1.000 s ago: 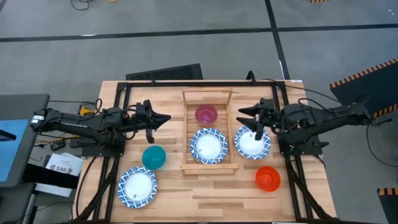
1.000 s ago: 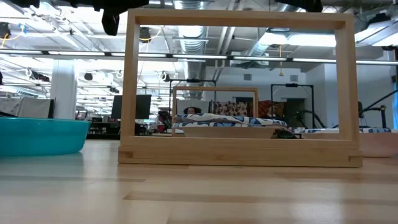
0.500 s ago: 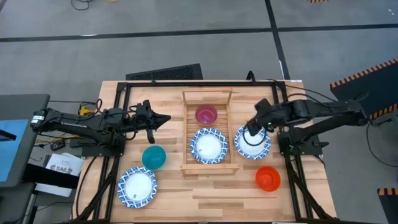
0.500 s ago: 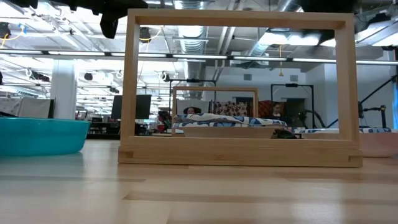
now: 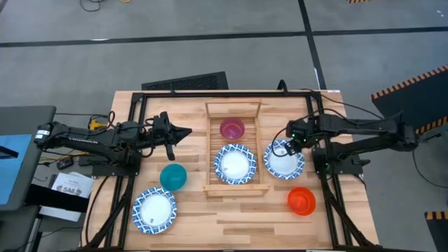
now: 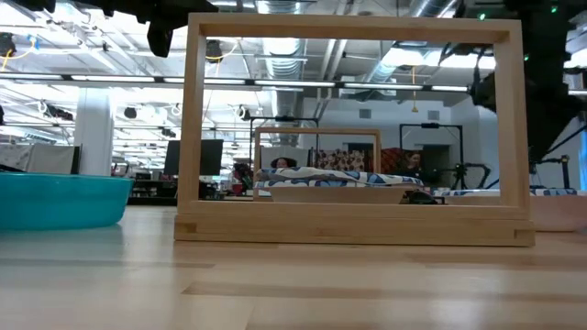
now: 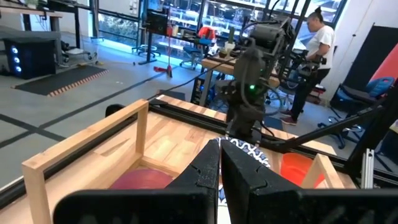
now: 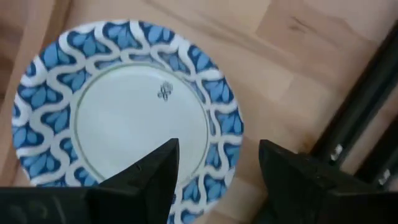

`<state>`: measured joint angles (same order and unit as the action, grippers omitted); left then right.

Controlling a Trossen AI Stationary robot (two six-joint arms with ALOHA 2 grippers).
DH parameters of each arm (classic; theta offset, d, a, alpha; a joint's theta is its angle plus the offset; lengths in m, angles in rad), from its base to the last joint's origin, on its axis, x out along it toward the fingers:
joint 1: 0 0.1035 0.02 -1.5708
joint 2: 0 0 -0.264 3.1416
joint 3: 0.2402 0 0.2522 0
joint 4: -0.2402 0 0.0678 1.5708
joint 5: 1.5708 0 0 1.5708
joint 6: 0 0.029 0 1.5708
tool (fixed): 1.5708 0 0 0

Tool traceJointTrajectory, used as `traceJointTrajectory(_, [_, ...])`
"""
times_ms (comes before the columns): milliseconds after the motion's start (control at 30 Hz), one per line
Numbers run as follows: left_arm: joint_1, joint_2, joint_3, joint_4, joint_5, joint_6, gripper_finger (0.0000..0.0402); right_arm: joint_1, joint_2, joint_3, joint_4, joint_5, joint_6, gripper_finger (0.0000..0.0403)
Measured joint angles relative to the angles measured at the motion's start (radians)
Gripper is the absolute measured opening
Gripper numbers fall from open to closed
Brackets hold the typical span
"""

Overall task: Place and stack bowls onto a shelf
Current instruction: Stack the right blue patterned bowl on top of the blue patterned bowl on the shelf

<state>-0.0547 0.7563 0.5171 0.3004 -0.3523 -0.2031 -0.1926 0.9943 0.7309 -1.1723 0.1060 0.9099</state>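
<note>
Two bowls sit on the slats of the light-wood shelf (image 5: 210,150): a purple bowl (image 5: 232,129) and a white bowl with a blue rim (image 5: 234,164). A second blue-rimmed bowl (image 5: 283,159) stands on the table just right of the shelf. My right gripper (image 5: 290,140) hangs over its far rim, open. In the right wrist view one finger (image 8: 155,171) is over the bowl's inside and the other (image 8: 292,171) is outside the rim (image 8: 227,140). My left gripper (image 5: 178,131) is shut, left of the shelf.
A teal bowl (image 5: 173,176) and a third blue-rimmed bowl (image 5: 154,209) stand on the table left of the shelf. An orange-red bowl (image 5: 302,200) stands near the right front. Black frame bars (image 5: 316,112) run beside the right arm. A person (image 7: 317,37) is in the room beyond.
My right gripper has tipped from pointing level toward the shelf to pointing down. It has come down over the far rim of the blue-rimmed bowl right of the shelf. The bowls have kept their places.
</note>
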Motion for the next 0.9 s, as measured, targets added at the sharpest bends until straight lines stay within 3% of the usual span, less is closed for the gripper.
traceJointTrajectory(267, [0.0, 0.0, 0.0, 0.0, -0.001, -0.017, 0.0, -0.122, 0.06, -0.055, 0.081, -0.031, -0.136, 0.0248])
traceJointTrajectory(900, [0.0, 0.0, 0.0, 0.002, -0.002, -0.029, 0.0, -0.196, 0.283, -0.1, 0.233, -0.057, -0.33, 0.024])
